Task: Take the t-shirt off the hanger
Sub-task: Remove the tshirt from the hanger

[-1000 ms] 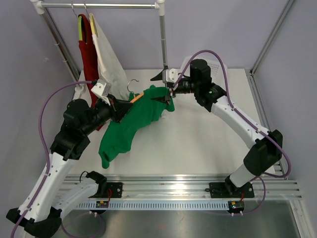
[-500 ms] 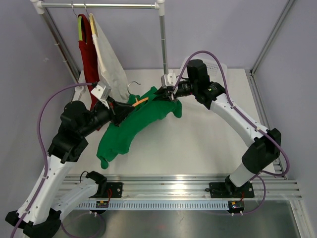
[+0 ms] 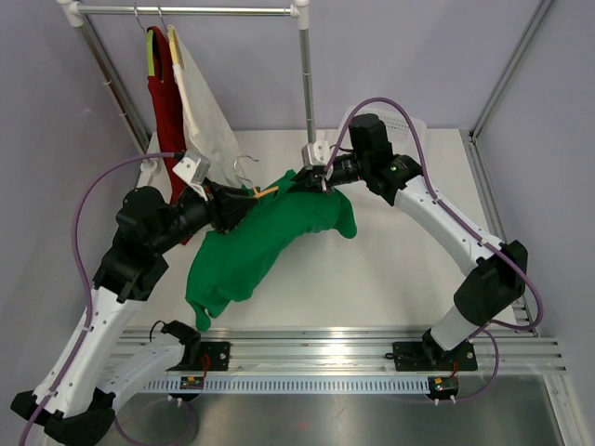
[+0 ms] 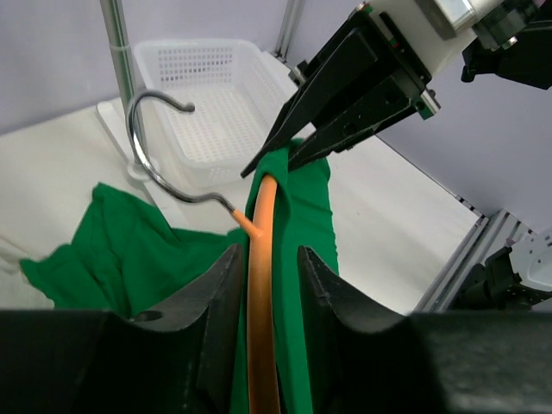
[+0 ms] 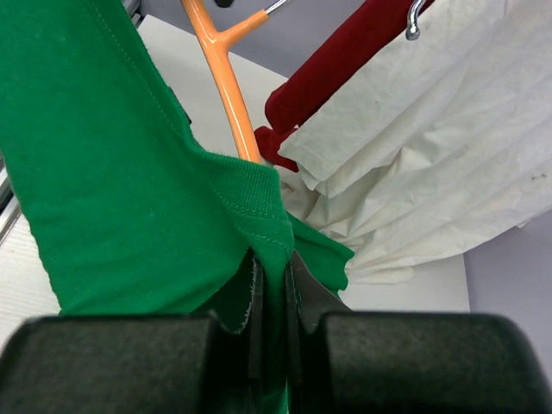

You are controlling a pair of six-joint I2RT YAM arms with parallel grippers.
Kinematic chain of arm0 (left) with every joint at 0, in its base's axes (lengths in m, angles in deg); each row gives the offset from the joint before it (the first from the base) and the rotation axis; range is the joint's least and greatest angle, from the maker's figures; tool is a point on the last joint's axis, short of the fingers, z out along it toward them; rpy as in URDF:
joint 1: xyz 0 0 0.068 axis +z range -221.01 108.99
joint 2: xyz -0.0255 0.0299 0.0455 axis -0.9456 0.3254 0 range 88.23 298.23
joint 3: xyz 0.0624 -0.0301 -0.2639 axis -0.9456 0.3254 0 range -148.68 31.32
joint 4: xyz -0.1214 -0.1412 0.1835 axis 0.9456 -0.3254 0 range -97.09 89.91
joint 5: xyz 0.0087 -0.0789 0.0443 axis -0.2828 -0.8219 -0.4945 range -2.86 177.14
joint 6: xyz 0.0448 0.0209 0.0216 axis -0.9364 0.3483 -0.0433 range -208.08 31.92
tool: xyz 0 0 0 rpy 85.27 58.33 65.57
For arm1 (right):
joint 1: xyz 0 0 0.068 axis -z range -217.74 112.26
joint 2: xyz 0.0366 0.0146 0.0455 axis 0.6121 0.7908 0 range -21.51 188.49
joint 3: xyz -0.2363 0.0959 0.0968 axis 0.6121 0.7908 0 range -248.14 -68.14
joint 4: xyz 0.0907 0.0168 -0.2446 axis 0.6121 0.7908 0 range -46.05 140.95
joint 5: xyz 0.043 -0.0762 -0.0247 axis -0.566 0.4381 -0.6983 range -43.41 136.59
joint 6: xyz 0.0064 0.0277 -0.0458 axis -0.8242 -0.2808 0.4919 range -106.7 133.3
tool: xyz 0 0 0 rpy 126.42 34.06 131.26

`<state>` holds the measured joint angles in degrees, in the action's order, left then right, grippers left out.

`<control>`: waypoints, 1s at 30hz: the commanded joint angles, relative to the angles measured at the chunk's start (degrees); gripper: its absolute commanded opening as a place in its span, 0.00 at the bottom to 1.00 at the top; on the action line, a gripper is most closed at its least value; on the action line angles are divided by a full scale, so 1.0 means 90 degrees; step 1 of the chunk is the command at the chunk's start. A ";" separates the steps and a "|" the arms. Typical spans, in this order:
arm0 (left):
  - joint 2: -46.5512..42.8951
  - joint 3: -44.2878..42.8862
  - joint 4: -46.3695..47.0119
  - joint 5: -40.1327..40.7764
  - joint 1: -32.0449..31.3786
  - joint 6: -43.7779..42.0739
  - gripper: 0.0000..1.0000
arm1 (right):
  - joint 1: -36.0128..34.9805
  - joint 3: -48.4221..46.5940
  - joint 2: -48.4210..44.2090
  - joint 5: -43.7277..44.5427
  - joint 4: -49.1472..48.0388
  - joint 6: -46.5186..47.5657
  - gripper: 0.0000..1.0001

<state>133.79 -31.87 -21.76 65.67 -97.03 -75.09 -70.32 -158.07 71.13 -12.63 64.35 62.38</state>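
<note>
the right gripper [image 5: 274, 280] is clamped on the collar of the green fabric t-shirt [image 3: 270, 237], which is draped over the orange plastic hanger [image 4: 261, 293]; the left gripper [image 4: 267, 252] straddles the hanger loosely, jaws slightly parted. removal seems partly done.

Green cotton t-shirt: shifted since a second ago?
Yes. The green t-shirt spread right and down-frame, away from the vertical metal rack post.

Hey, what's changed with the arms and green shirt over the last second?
The right gripper closed on the collar of the green t-shirt, whose body swung out rightward. The left gripper stays around the orange hanger; the red garment and white garment hang on the rail as before.
</note>
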 commanded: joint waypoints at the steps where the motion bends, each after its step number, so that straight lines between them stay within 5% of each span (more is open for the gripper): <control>1: 0.0006 -0.0185 0.0660 -0.0104 -0.0058 -0.0047 0.38 | -0.0081 -0.0018 -0.0371 -0.0207 -0.0099 -0.0248 0.00; 5: -0.0033 -0.0185 0.0660 -0.0007 -0.0058 -0.0038 0.59 | -0.0082 0.0139 -0.0489 -0.0090 -0.0226 -0.0278 0.00; 9: -0.0101 -0.0127 0.0708 0.0013 -0.0058 -0.0086 0.60 | -0.0081 0.0129 -0.0518 -0.0129 -0.0031 -0.0199 0.00; 16: -0.0189 0.0000 0.0864 0.0013 -0.0058 -0.0184 0.80 | -0.0081 0.0158 -0.0528 -0.0138 0.0096 -0.0121 0.00; 19: -0.0384 0.0176 0.1088 -0.0027 -0.0058 -0.0321 0.99 | -0.0072 0.0168 -0.0576 -0.0168 0.0174 -0.0073 0.00; 30: -0.0561 0.0528 0.1529 0.0530 -0.0058 -0.0028 0.99 | -0.0081 0.0295 -0.0733 -0.0149 0.0194 -0.0112 0.00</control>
<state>127.93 -27.74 -12.29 68.73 -97.27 -76.29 -70.45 -154.77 67.87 -12.39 67.04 62.27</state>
